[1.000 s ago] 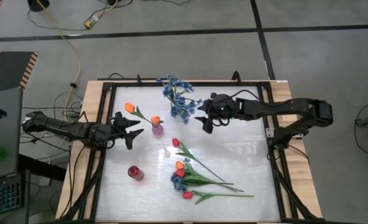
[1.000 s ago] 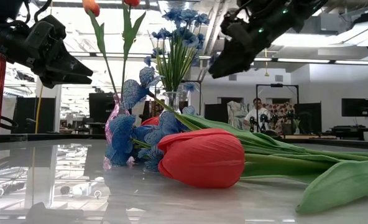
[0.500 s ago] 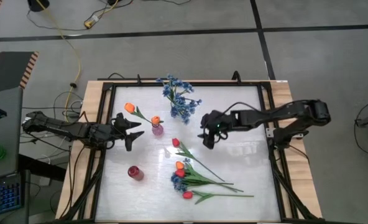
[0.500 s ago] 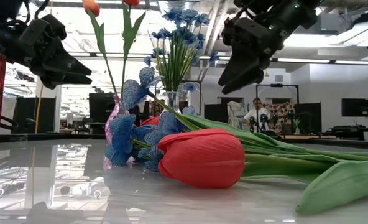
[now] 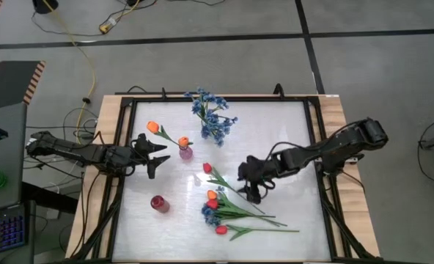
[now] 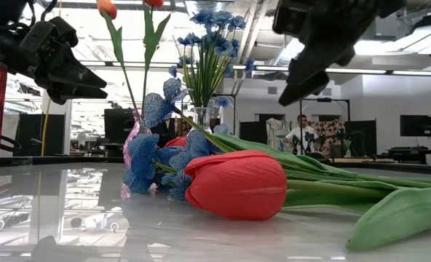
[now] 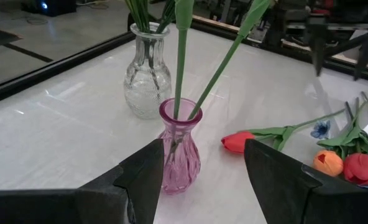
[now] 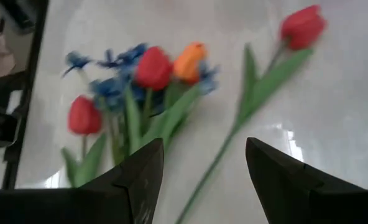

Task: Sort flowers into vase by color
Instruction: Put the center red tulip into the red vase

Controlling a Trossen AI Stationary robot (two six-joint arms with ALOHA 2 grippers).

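A pink vase (image 5: 185,152) holds two orange tulips (image 5: 152,127), and a clear vase (image 7: 148,81) holds the blue sprigs (image 5: 211,121). A red vase (image 5: 158,203) stands near the left. On their sides on the table lie a lone red tulip (image 5: 207,168) and a bunch of red, orange and blue flowers (image 5: 215,209). My left gripper (image 5: 158,154) hovers open just left of the pink vase (image 7: 181,155). My right gripper (image 5: 248,187) is open above the lone red tulip's stem (image 8: 234,130), touching nothing.
A black frame (image 5: 316,147) borders the white tabletop. Long green stems (image 5: 268,220) trail from the bunch toward the right. In the low view a red tulip (image 6: 237,185) lies close in front, and a person sits far back in the room (image 6: 300,131).
My right gripper has swung from beside the clear vase of blue sprigs toward the table's near edge and downward, and now sits over the loose flowers. It stays open. The flowers and vases have not moved.
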